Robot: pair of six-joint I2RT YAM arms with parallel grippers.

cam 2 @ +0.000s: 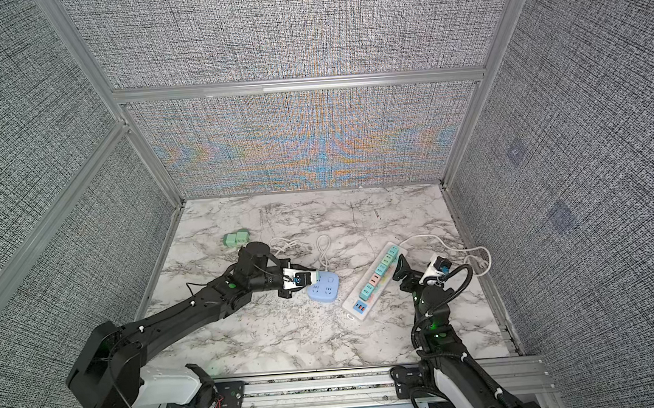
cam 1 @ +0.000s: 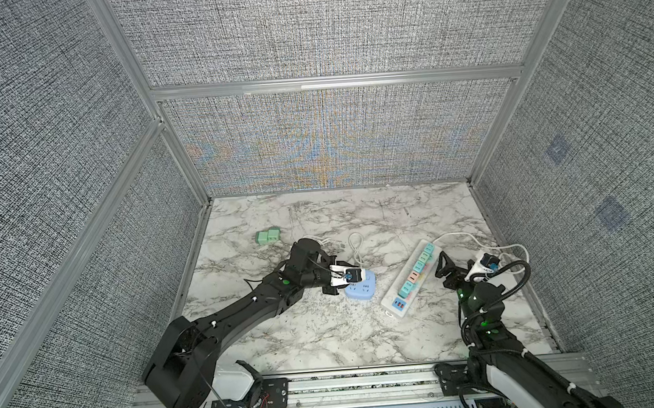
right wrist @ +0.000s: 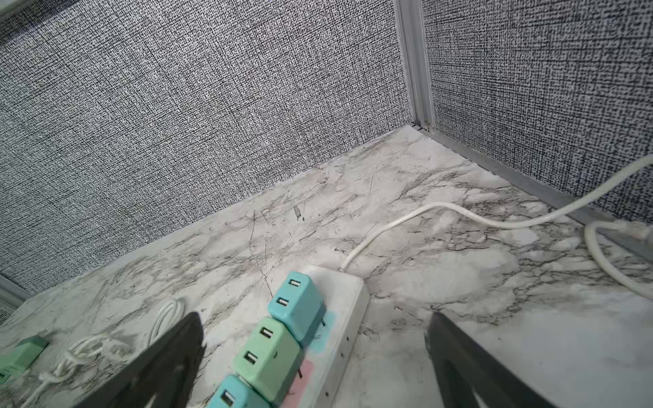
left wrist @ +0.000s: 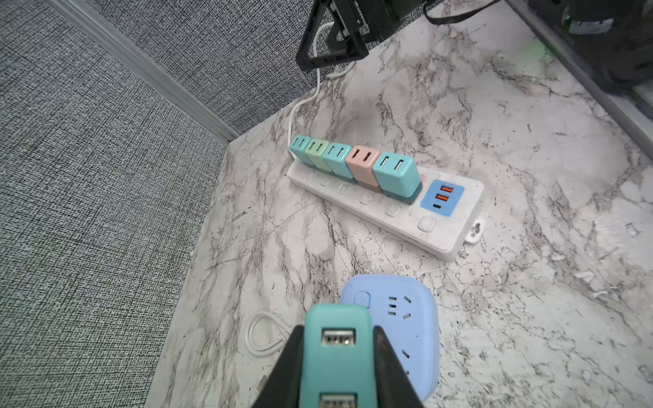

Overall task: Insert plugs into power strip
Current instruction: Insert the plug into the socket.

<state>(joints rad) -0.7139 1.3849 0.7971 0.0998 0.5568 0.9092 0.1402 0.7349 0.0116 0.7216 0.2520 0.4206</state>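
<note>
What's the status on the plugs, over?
Left gripper shut on teal plug, at blue socket. Right gripper open, empty, by white strip. Five plugs seated; two green plugs loose. Nothing blocking.

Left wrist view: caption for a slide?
Left gripper holds a teal plug by a blue outlet box; five plugs sit in the white strip.

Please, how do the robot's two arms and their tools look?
The left arm and right arm are black, with small green lights and white cable ties. A black cable loops beside the right wrist. The left tool and right tool have black tapered fingers.
</note>
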